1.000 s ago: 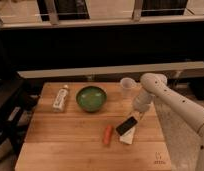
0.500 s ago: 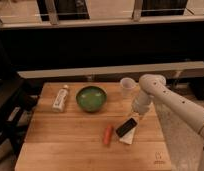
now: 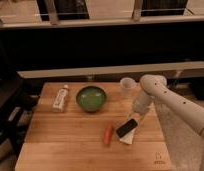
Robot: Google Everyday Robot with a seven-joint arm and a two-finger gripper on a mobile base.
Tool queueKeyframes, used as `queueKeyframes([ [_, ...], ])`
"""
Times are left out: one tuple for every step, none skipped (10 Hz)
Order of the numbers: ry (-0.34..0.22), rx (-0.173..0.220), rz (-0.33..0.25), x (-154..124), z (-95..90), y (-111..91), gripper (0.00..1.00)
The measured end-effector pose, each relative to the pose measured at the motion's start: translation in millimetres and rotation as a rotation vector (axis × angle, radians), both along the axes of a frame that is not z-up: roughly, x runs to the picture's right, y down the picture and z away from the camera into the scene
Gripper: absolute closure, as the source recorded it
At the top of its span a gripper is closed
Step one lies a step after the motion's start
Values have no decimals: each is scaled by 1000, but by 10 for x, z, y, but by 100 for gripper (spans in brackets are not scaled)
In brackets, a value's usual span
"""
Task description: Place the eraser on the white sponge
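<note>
Black and flat, the rectangular eraser lies tilted on the white rectangular sponge, hiding most of it, near the wooden counter's right edge. Just above hangs the claw; it is open and grips nothing. The green bowl looks empty.

Pincer low, arm bent downward
</note>
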State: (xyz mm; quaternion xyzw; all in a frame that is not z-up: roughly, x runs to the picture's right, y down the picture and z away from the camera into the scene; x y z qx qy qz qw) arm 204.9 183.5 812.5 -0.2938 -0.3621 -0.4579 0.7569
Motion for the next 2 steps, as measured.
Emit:
queueKeyframes([
  [3,0,10,21,10,2,25],
  [-6,0,-14,13,46,-7,32],
])
